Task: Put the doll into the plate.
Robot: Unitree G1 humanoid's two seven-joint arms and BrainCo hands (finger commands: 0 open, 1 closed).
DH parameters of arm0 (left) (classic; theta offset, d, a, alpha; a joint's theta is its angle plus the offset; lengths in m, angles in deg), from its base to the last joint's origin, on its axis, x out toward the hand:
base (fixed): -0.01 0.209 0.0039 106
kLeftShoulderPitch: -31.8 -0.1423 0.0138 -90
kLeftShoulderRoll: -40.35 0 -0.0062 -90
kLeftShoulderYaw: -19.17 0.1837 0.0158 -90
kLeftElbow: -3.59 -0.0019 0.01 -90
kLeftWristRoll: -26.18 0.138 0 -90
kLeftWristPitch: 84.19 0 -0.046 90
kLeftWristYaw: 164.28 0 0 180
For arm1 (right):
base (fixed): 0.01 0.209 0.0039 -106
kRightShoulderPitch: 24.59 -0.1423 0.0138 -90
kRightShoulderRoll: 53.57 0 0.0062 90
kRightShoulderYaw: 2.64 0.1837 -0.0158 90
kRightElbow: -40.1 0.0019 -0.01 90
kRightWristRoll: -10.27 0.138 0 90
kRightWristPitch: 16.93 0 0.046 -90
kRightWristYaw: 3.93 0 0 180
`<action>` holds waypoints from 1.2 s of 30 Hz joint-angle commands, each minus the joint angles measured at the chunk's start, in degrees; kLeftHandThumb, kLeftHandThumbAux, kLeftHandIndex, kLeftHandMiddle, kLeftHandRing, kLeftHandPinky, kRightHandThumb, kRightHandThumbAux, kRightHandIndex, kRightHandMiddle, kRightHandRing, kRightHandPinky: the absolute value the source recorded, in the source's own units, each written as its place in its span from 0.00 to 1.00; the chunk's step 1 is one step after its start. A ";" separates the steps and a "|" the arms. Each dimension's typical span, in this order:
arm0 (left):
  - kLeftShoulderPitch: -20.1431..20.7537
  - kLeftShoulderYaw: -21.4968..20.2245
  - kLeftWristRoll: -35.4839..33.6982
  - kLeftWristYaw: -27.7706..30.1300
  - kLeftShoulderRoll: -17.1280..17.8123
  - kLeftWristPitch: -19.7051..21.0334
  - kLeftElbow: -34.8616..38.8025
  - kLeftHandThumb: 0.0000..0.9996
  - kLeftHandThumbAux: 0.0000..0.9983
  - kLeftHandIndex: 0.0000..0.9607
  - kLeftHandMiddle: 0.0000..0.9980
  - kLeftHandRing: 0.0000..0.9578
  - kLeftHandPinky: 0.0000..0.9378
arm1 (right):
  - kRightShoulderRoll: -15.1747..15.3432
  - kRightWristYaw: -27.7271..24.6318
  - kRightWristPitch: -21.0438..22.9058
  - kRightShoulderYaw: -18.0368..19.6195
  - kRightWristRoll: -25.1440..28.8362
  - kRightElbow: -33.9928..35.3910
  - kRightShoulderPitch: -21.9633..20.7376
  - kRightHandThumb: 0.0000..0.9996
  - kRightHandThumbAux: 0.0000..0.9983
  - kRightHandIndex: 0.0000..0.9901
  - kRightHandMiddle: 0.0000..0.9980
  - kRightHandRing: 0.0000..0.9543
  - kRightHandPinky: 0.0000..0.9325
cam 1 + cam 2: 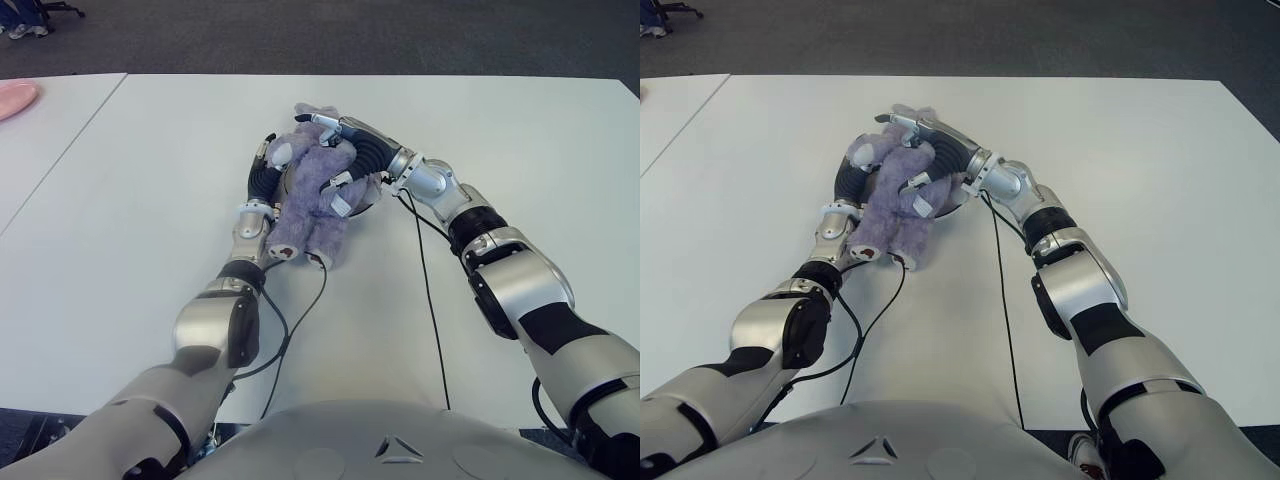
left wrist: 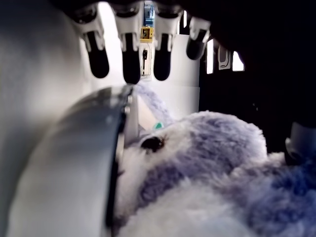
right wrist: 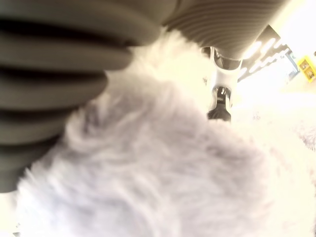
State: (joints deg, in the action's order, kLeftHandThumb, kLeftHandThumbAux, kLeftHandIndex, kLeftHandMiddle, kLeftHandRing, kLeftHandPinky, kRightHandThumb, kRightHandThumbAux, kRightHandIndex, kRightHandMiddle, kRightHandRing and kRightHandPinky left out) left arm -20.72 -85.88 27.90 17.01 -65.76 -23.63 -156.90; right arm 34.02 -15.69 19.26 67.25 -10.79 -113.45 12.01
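doll (image 1: 318, 190): lying at frame centre, over the plate (image 1: 368, 200), long axis running toward you.
left hand (image 1: 268, 165): cupping the doll's left flank.
right hand (image 1: 350, 150): grasping its right side; you're squeezing from both sides.

A pale lilac, long-piled plush doll (image 3: 148, 168) filled most of the right wrist view. Dark grey ribbed fingers (image 3: 54, 54) of the right hand pressed against its fur from one side. Beyond the fur, a silver-and-black fingertip (image 3: 221, 101) showed against a bright, washed-out background.
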 commanded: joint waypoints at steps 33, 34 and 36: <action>-10.43 0.60 0.55 -0.73 -3.10 7.18 -7.37 0.00 0.48 0.10 0.19 0.18 0.13 | -0.97 -10.03 4.16 4.21 6.36 -2.88 -3.08 0.00 0.51 0.00 0.00 0.00 0.00; -10.51 0.70 0.64 -0.79 -3.08 7.11 -7.37 0.00 0.48 0.10 0.19 0.18 0.13 | -0.91 -10.99 4.39 5.10 7.49 -3.08 -3.83 0.00 0.50 0.00 0.00 0.00 0.00; -10.63 0.77 0.68 -0.71 -3.06 7.02 -7.38 0.00 0.48 0.10 0.19 0.18 0.13 | -0.86 -13.42 4.96 7.13 10.17 -3.01 -5.47 0.00 0.49 0.00 0.00 0.00 0.00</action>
State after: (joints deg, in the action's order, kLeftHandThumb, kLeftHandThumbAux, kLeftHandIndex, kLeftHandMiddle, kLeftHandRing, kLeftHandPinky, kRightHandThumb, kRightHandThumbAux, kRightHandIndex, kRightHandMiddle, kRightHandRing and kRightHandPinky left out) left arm -20.87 -85.65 27.97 17.02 -65.81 -24.29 -156.90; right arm 33.45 -24.23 21.55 71.08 -5.03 -114.82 10.15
